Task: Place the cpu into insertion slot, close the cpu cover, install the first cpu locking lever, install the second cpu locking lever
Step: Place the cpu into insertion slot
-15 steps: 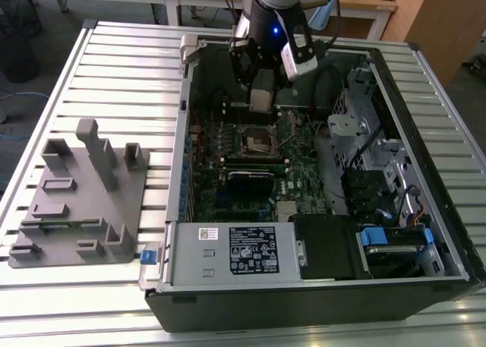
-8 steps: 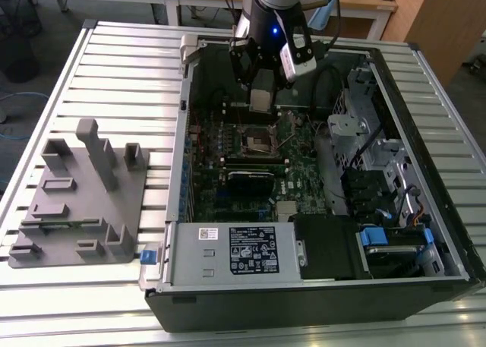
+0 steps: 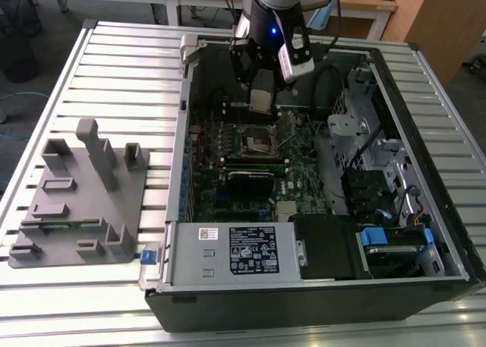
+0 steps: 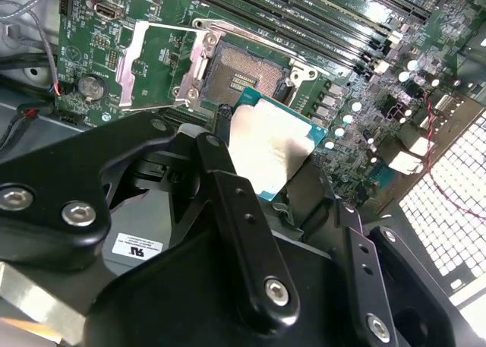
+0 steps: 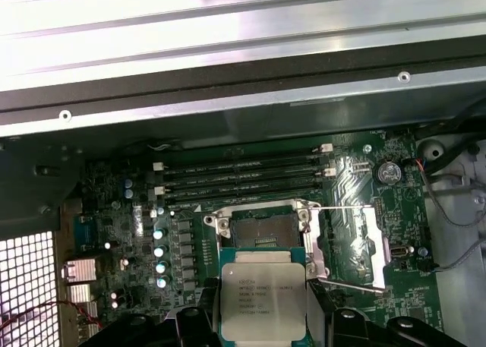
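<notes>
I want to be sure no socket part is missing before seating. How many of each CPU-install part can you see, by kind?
cpu: 1
insertion slot: 1
cpu cover: 1, swung open beside the slot
locking levers: 2, both unlatched
Total: 5

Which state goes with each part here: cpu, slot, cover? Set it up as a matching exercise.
Things:
1. cpu
2. slot
3. cover

States:
A. swung open beside the slot
B. held in the gripper
C. empty and uncovered

Pairs: 1-B, 2-C, 3-A
</notes>
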Robot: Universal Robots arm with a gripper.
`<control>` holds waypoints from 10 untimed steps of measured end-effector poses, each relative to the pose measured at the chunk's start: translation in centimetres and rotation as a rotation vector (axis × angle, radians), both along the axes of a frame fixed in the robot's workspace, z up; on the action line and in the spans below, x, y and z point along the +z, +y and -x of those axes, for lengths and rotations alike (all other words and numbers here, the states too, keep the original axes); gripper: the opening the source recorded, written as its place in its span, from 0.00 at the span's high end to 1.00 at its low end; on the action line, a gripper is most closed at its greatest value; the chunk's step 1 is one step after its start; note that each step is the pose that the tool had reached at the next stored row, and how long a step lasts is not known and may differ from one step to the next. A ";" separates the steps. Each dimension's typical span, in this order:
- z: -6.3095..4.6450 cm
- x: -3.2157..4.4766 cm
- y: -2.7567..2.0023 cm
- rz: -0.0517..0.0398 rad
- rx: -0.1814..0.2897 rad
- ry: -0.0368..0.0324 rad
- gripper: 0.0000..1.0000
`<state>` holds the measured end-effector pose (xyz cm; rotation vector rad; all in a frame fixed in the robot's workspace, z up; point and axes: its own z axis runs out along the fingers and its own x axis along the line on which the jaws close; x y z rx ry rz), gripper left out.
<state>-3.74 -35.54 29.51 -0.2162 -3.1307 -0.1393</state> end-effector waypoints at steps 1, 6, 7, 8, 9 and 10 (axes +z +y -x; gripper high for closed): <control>0.0 0.00 0.00 0.0000 0.000 0.0000 0.46; 0.0 0.00 0.00 0.0000 -0.005 0.0000 0.46; 0.0 -0.01 0.00 0.0001 -0.012 0.0000 0.46; 0.0 -0.01 0.00 0.0001 -0.022 0.0001 0.46; 0.0 -0.03 0.00 0.0001 -0.032 0.0001 0.46; 0.0 -0.04 0.00 0.0001 -0.042 0.0000 0.46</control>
